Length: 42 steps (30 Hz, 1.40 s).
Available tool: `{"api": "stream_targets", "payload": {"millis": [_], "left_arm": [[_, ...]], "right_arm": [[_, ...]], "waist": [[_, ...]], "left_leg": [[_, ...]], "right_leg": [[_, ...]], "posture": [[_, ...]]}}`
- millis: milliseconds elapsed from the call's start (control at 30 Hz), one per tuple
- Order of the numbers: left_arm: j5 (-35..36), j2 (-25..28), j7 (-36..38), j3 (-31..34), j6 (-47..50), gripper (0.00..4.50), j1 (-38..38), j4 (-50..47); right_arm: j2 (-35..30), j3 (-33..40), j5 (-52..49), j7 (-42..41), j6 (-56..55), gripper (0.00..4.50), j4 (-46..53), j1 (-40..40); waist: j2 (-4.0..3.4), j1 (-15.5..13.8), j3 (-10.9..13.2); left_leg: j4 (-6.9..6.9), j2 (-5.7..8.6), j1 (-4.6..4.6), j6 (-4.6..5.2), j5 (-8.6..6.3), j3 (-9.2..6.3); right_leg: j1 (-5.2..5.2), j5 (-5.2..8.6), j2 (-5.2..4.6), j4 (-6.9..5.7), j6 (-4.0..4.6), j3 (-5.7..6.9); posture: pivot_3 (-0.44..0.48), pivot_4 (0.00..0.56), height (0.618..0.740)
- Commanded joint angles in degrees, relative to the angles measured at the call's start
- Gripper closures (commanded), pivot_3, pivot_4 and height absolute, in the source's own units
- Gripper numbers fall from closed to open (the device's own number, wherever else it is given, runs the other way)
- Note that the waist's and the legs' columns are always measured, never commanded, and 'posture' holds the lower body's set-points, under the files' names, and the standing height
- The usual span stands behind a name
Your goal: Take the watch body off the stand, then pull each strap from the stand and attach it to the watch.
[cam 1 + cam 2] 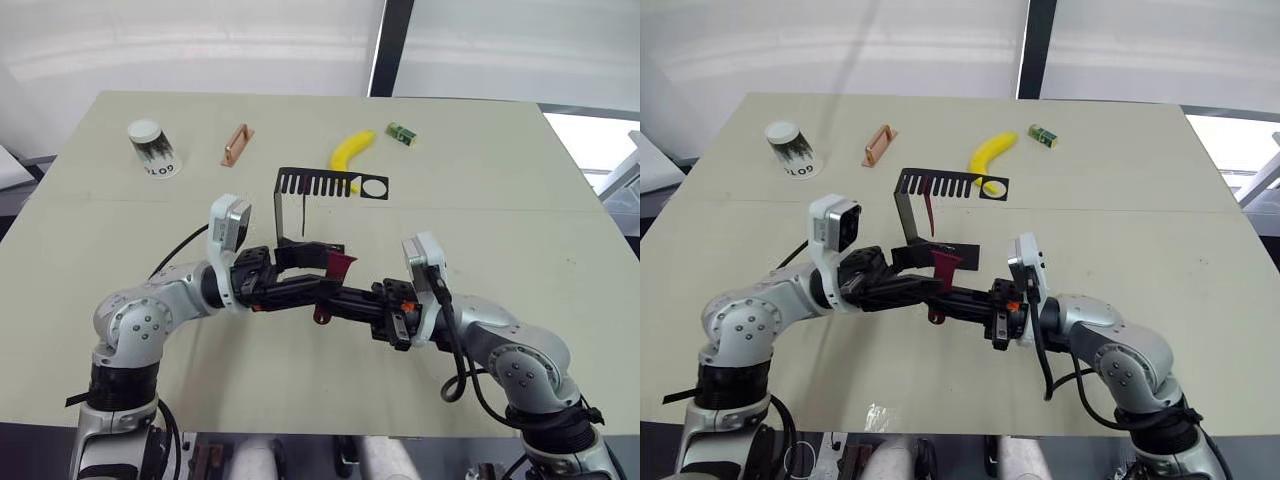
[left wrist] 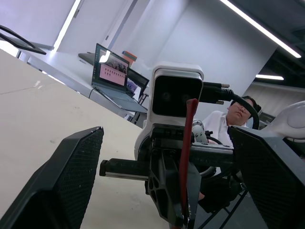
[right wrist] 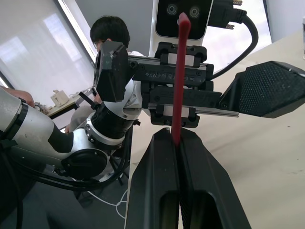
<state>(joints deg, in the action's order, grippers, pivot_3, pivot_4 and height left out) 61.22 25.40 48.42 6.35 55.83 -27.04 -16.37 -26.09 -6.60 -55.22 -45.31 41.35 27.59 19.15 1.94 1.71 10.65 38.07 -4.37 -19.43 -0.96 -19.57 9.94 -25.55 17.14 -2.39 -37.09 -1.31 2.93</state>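
Right gripper (image 3: 177, 143) is clenched on a maroon strap (image 3: 180, 76), holding it upright between the spread fingers of the left gripper (image 2: 157, 167). Behind them the black stand (image 1: 300, 205) sits on the table (image 1: 520, 180), another strap (image 1: 928, 212) hanging from its comb.

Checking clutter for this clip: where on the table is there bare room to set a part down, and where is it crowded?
Bare: the table right of the stand, and the left side below the paper cup. Crowded: the middle, where the left end effector and right end effector meet around a strap, and the back row of copper handle, banana, green box.
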Motion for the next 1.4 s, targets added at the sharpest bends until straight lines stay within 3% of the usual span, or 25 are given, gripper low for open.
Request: {"api": "stream_targets", "payload": {"millis": [33,67,200,1400], "left_arm": [[1.9,-0.9,-1.1,-0.1,0.1,0.02,-1.5,-0.6],[2.0,-1.0,-1.2,-0.1,0.2,0.02,-1.5,-0.7],[2.4,-1.5,-2.3,-0.1,0.1,1.11,-1.5,-1.4],[6.4,-0.7,-5.5,0.6,0.8,1.11,1.3,-2.7]], "right_arm": [[0.8,0.1,-0.9,0.4,0.4,4.5,1.0,0.7],[0.9,0.1,-0.8,0.4,0.5,4.5,1.0,0.7],[1.2,0.6,-0.7,0.5,1.0,4.5,1.2,0.7],[2.6,0.6,0.7,0.7,0.4,4.5,1.7,-1.3]], "waist": [[0.0,0.0,0.0],[0.0,-0.1,0.0],[0.0,0.0,0.0],[0.0,0.0,0.0]], "left_leg": [[0.01,0.0,0.0,0.0,0.0,0.0],[0.01,0.0,0.0,0.0,0.0,0.0],[0.01,0.0,-0.01,0.0,0.0,0.0],[0.01,0.01,-0.02,0.0,0.0,-0.01]], "right_leg": [[0.0,0.0,0.0,0.0,0.0,0.0],[0.0,0.0,0.0,0.0,0.0,0.0],[0.0,0.0,0.0,0.0,0.0,0.0],[0.0,0.0,0.0,0.01,0.0,0.0]], "posture": [[0.0,0.15,0.729],[0.0,0.15,0.729],[0.0,0.15,0.729],[0.0,0.15,0.729]]}}
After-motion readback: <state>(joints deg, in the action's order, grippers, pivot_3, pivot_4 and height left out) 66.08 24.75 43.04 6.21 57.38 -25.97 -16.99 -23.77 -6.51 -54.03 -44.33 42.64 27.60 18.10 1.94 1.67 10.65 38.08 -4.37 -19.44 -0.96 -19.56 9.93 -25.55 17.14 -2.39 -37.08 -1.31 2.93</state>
